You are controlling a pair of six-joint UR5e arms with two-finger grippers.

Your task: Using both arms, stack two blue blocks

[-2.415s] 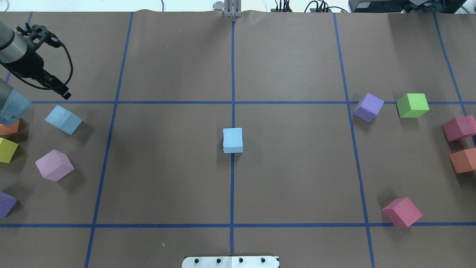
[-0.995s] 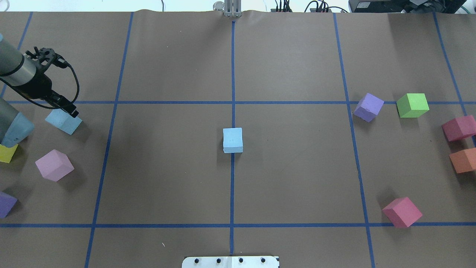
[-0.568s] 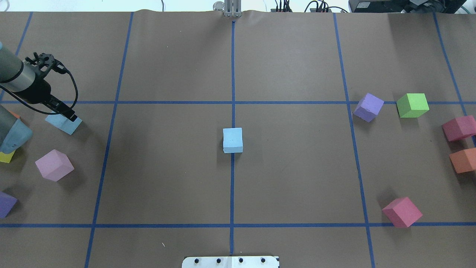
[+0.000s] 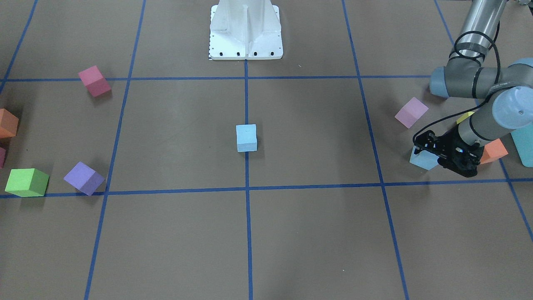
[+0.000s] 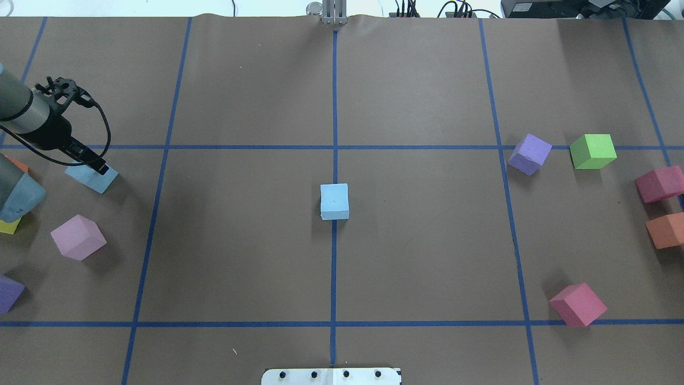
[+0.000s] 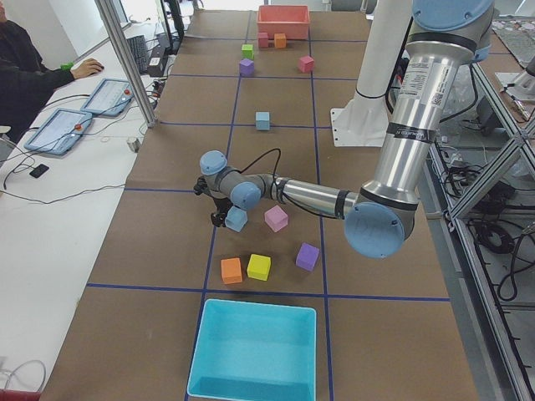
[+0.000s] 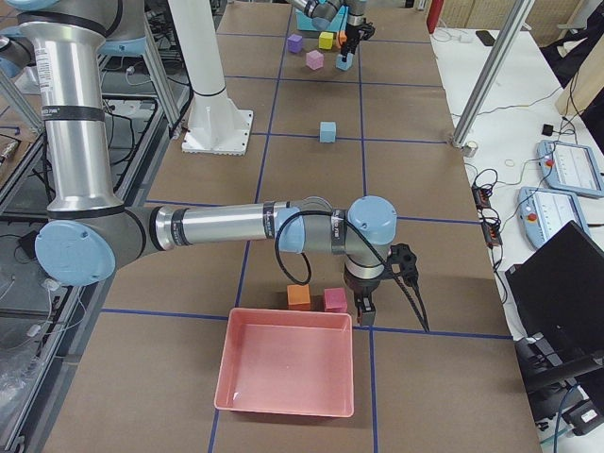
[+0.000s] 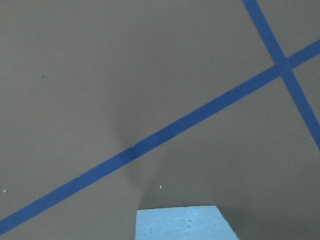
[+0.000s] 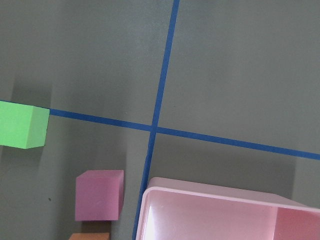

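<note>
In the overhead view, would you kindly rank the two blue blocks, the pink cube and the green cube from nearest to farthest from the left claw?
1. Left blue block, far left, right at the left claw.
2. Pink cube, left side, toward the robot.
3. Centre blue block, mid-table.
4. Green cube, far right.

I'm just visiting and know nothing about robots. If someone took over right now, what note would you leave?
Left end effector: down at one blue block on the robot's left; open or shut, cannot tell.
Right end effector: raised beside the pink bin, away from both blocks; cannot tell either.
Second blue block: alone in the middle.
Done: nothing stacked yet.
Left: grasp the side block, carry it over, set it on the centre one.
</note>
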